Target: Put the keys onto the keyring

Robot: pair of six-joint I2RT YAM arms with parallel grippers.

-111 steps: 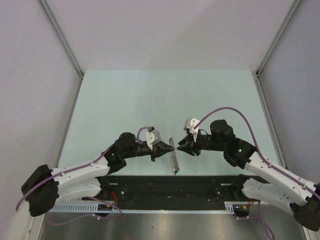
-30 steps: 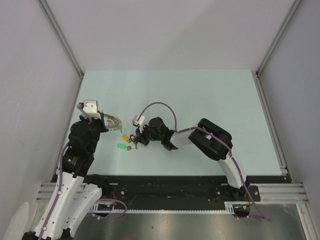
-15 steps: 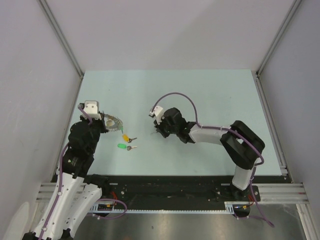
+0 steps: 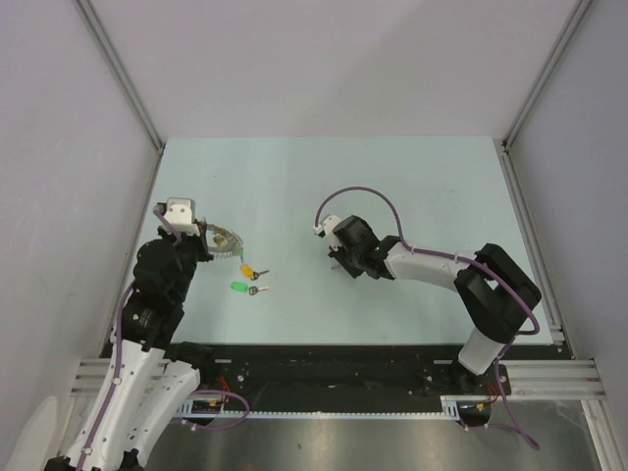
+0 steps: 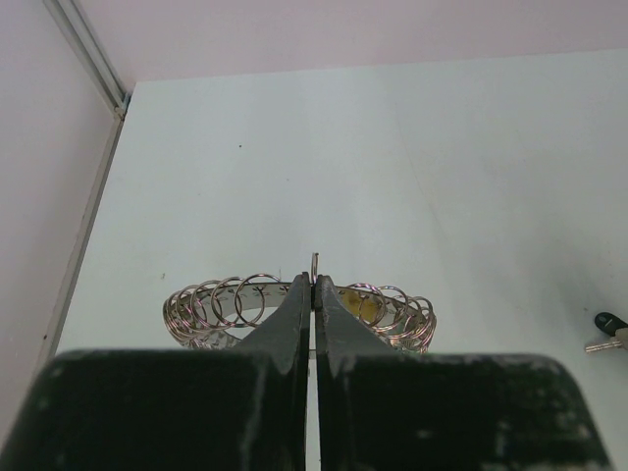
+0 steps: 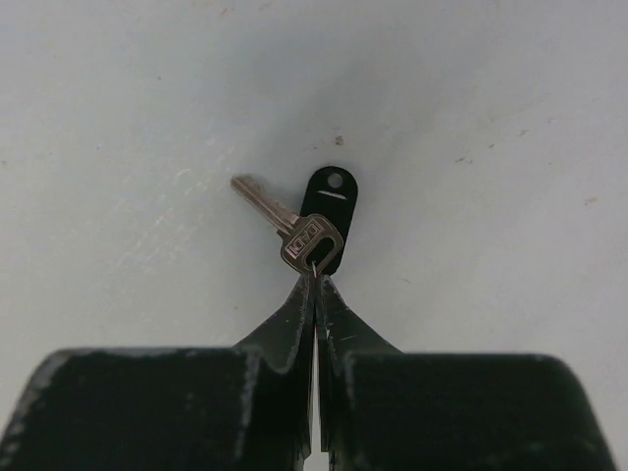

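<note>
My left gripper (image 4: 208,237) is shut on one small ring (image 5: 314,263) of a curved metal strip (image 4: 227,238) that carries several keyrings (image 5: 218,299). A yellow-headed key (image 4: 247,270) and a green-headed key (image 4: 237,287) lie on the table just right of it. My right gripper (image 4: 338,261) is at mid-table, shut (image 6: 316,277) on a thin wire loop. A bare metal key (image 6: 310,238) and a black plastic head (image 6: 331,194) hang from that loop over the table. I see no blue or white key.
The pale green table (image 4: 412,186) is walled by grey panels with metal rails at the left (image 4: 147,196) and right (image 4: 530,226). A key (image 5: 608,329) shows at the right edge of the left wrist view.
My right gripper has drawn away to the right from the yellow and green keys toward mid-table. My left gripper and the ring strip have moved up and to the left.
</note>
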